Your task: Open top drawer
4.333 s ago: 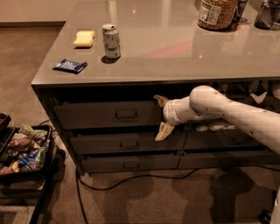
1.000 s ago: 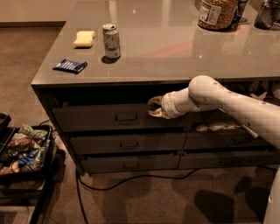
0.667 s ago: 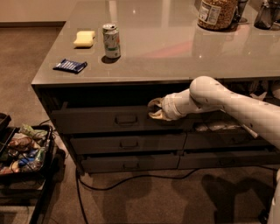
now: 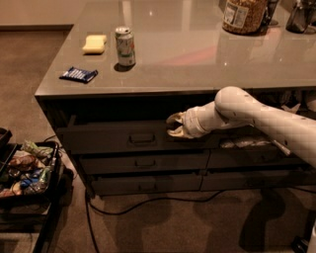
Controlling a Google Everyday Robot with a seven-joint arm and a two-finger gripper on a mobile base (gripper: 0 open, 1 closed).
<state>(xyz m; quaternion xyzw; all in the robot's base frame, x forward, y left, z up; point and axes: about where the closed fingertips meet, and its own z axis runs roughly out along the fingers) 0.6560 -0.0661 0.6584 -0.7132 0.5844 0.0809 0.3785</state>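
The top drawer (image 4: 103, 139) is the wide dark grey front just under the counter's overhang, with a small metal pull (image 4: 142, 139) at its centre. It stands slightly out from the cabinet, with a dark gap above its top edge. My gripper (image 4: 174, 125) is at the right end of that top edge, right of the pull. Its two pale fingers (image 4: 174, 117) are spread, one above the edge and one in front of the panel. The white arm (image 4: 256, 116) reaches in from the right. The drawer's inner floor is hidden.
Two lower grey drawers (image 4: 143, 162) sit beneath, with narrower fronts (image 4: 247, 158) to the right. The counter (image 4: 197, 59) holds a can (image 4: 125, 46), a yellow sponge (image 4: 94, 43), a blue packet (image 4: 78, 74) and a jar (image 4: 242, 15). A black bin of snacks (image 4: 27, 170) and a cable (image 4: 148, 200) lie on the floor.
My gripper rose slightly at the right end of the drawer's top edge. Over the last second it and the drawer front have shifted slightly outward.
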